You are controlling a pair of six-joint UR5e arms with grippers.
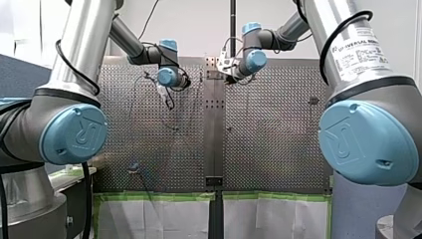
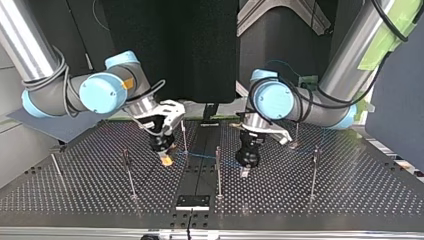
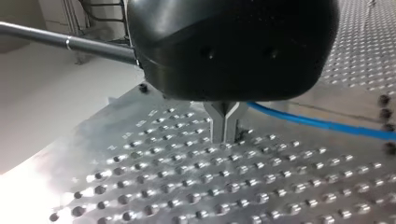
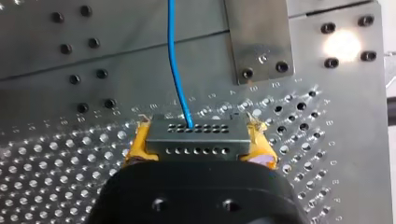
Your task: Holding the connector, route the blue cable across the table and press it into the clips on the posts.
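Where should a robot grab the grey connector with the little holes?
By its two short ends, from the back, as my right gripper does now: the connector is a flat block, and the blue cable leaves its front holed face, which must stay free.

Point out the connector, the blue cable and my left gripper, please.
connector (image 4: 195,137): right wrist view, middle of its grey face with holes.
blue cable (image 4: 173,60): right wrist view, the stretch ahead of the connector.
my left gripper (image 3: 225,138): left wrist view, between its metal fingertips.
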